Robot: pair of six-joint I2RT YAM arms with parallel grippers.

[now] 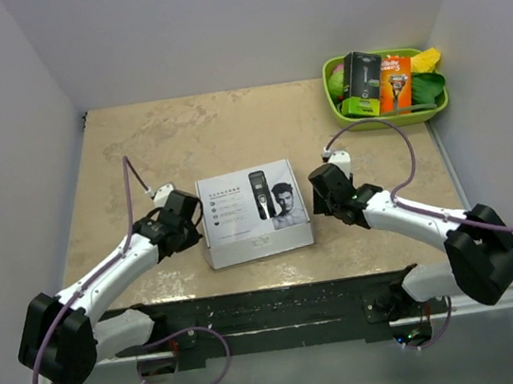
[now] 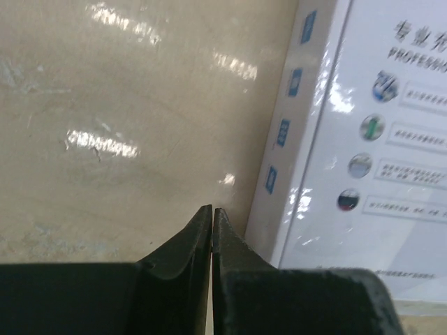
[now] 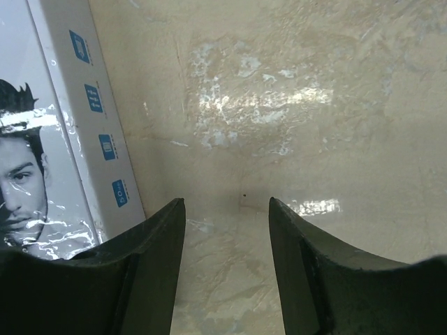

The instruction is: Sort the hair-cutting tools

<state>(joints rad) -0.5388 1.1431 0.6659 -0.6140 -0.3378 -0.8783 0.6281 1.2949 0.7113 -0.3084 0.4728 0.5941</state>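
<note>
A closed white flat box (image 1: 255,213) lies in the middle of the table, its lid printed with a clipper and a man's face. The real clipper, comb attachments, cord and small bits are out of view. My left gripper (image 1: 197,225) is shut and empty, low over the table just off the box's left side; in the left wrist view the gripper (image 2: 212,209) has the box (image 2: 363,139) to its right. My right gripper (image 1: 321,198) is open and empty just off the box's right side; in the right wrist view the gripper (image 3: 227,202) has the box (image 3: 56,139) to its left.
A green tray (image 1: 345,106) at the back right corner holds black and orange packaged razors (image 1: 396,83) and a dark box (image 1: 361,83). Grey walls close in the table on three sides. Bare beige tabletop (image 1: 162,134) lies behind the box.
</note>
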